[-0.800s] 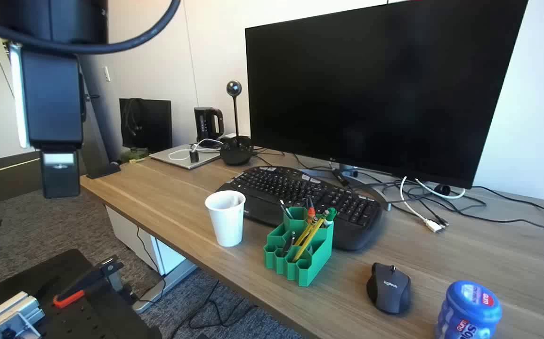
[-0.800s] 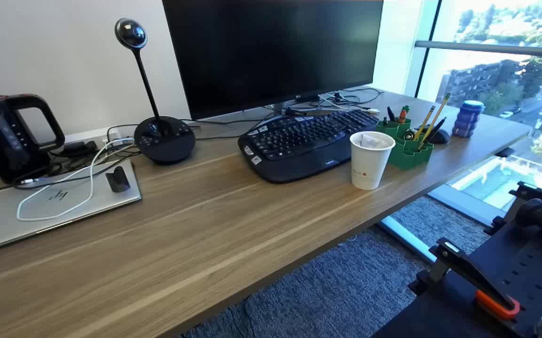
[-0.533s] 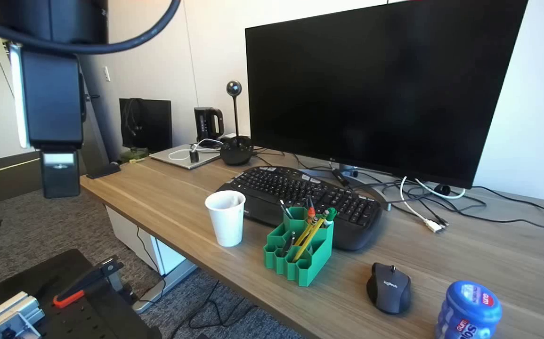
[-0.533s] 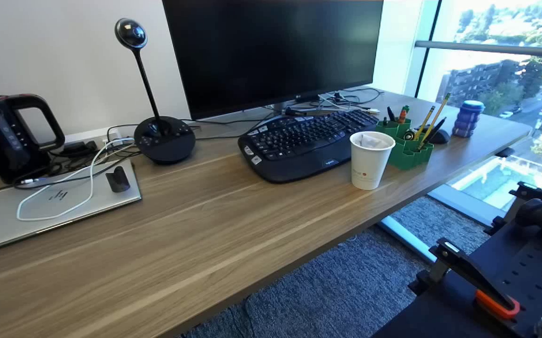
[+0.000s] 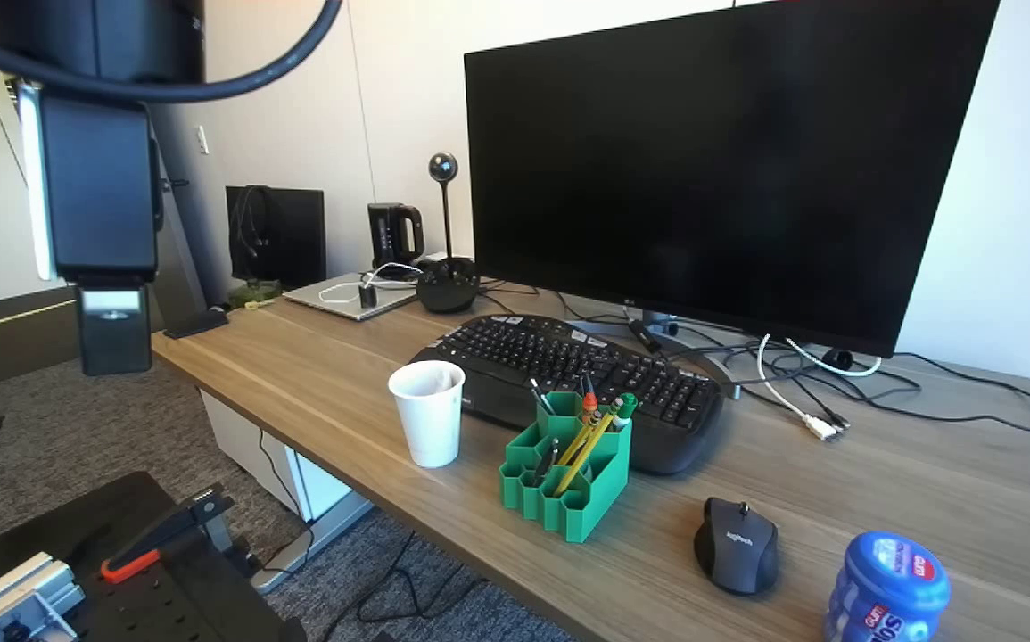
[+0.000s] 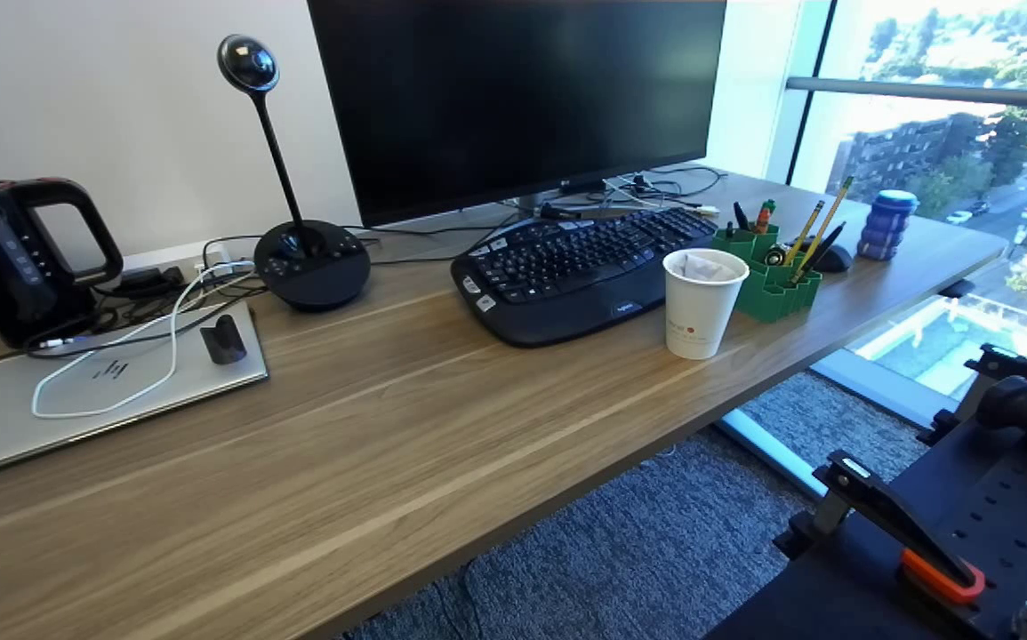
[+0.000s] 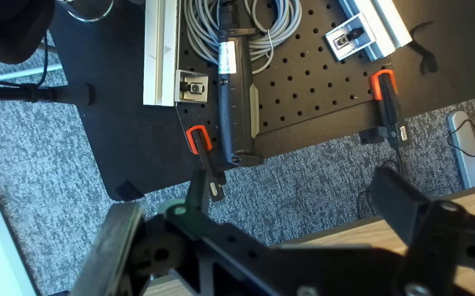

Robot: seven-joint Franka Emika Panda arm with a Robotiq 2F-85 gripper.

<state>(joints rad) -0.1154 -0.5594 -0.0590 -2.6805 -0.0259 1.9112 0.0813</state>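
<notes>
A desk, monitor and keyboard mark an office.

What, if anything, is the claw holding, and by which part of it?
Nothing is held: in the wrist view, the claw stands open, carpet showing between its fingertips.

On the table, in both exterior views, 2 pencils lean in the pen holder. Just left of it stands the cup; right of it, the mouse, then the jar. Behind it lies the keyboard, with the monitor farther back. Well left of it are the laptop and kettle.
</notes>
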